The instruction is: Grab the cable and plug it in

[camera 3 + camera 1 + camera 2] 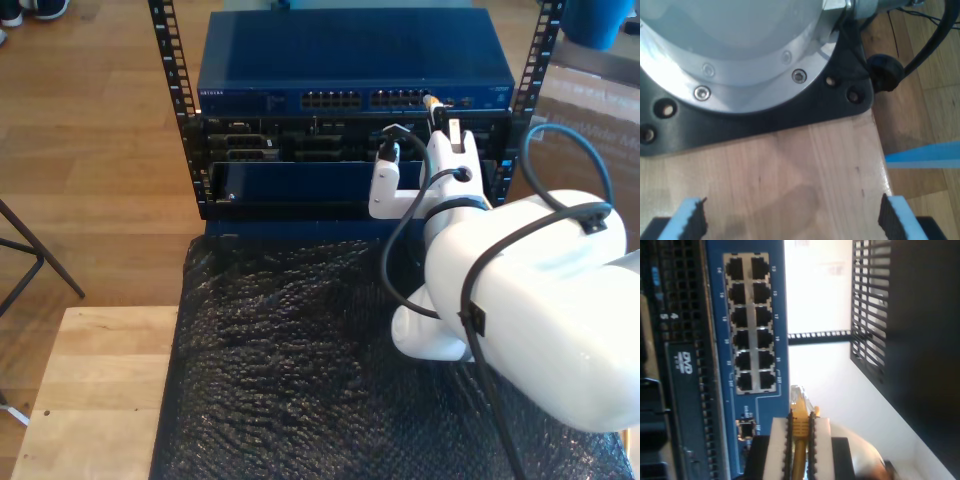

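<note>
The second gripper [801, 440] pinches the yellow ethernet cable [799, 432], its clear plug [800, 397] just short of the blue network switch [720, 390] and its rows of ports. The first gripper [792, 220], spread open, hangs over a wooden tabletop [805, 170] near an arm's black base plate [805, 107]. The exterior view adds black bubble wrap [300, 370] below the rack [170, 90].

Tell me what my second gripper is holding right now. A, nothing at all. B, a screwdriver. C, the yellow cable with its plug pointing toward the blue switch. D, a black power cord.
C: in the second wrist view my second gripper is closed on the yellow cable, its clear plug just short of the blue switch.
</note>
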`<state>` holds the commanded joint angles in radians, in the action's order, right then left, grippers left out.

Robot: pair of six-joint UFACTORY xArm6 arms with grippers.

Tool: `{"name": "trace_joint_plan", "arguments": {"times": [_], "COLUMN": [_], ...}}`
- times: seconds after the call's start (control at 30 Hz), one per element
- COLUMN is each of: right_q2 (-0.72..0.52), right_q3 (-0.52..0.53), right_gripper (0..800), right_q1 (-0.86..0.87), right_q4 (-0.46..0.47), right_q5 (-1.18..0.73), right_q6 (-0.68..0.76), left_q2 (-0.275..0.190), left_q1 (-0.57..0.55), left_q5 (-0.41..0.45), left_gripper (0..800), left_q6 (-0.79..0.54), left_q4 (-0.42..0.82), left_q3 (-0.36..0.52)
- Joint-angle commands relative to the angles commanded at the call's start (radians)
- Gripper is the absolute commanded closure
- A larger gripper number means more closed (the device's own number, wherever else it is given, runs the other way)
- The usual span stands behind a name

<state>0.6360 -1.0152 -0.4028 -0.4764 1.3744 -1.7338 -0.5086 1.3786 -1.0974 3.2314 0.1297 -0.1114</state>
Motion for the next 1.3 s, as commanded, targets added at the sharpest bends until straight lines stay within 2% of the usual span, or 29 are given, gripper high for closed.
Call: {"name": "trace_joint_plan", "arguments": {"times": [0.37, 1.3], "right_q2": [0.051, 0.153], "right_q3": [-0.060, -0.206], "right_gripper": [800, 800], "right_q1": [-0.034, -0.026], "right_q4": [-0.083, -0.084], "right_q5": [0.002, -0.002], "right_q6": [-0.021, -0.078], "left_q2": [0.000, 0.000], "left_q1": [0.000, 0.000], "left_q5": [0.000, 0.000], "left_gripper": [0, 0], "left_q6": [0.000, 0.000], "left_q4": [0.000, 0.000], "left_q3": [0.000, 0.000]}}
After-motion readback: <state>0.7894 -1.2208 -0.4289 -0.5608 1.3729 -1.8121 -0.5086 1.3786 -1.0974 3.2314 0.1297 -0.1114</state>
